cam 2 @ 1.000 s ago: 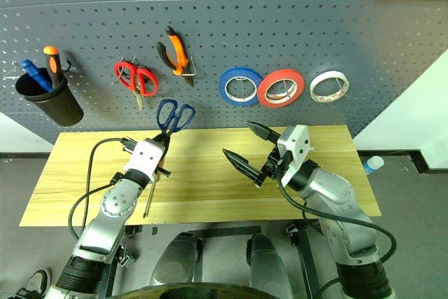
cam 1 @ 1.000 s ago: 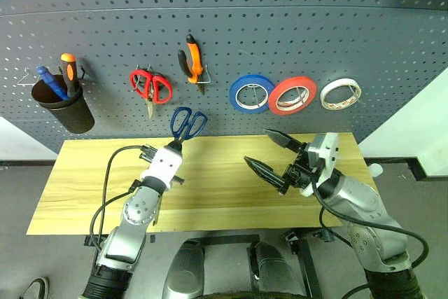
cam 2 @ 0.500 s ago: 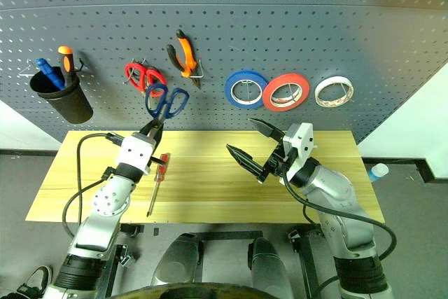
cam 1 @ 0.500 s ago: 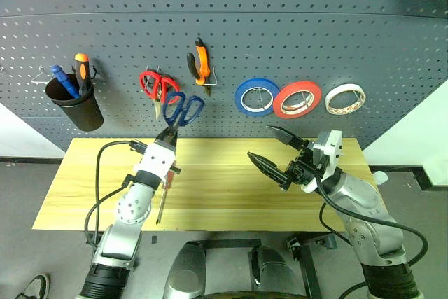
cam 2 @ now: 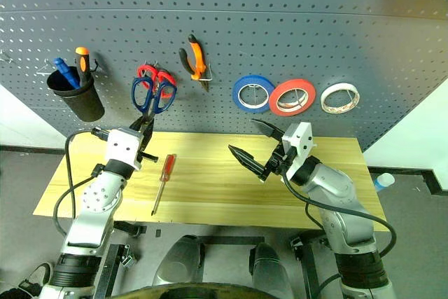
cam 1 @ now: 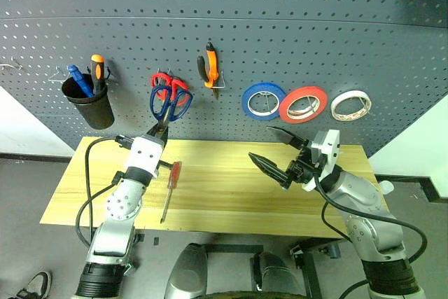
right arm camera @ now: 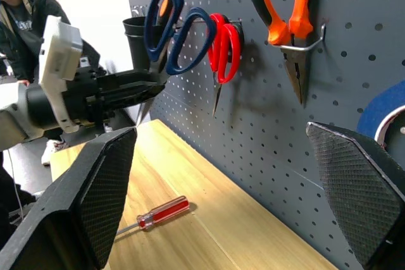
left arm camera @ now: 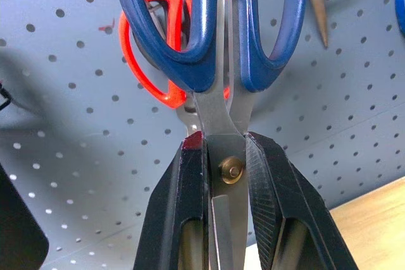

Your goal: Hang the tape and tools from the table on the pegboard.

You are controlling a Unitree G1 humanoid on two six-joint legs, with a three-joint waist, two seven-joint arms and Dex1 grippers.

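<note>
The left gripper [cam 1: 159, 129], at centre left, clamps the blades of the long dark blue-handled scissors [cam 1: 169, 102], whose handles overlap the red-handled scissors [cam 1: 162, 80] on the dark grey perforated pegboard [cam 1: 294, 19]. The right gripper [cam 1: 274, 149] is released and empty. The slim red-handled screwdriver [cam 1: 170, 188] lies on the light wooden table [cam 1: 217, 194].

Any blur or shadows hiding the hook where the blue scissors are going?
Left wrist view: the blue scissors and red-handled scissors are sharp, soft shadows on the pegboard, hook hidden behind the handles. Right wrist view: the hook is visible and reasonably clear; the right gripper's own fingers loom large. Head views: even lighting.
</note>
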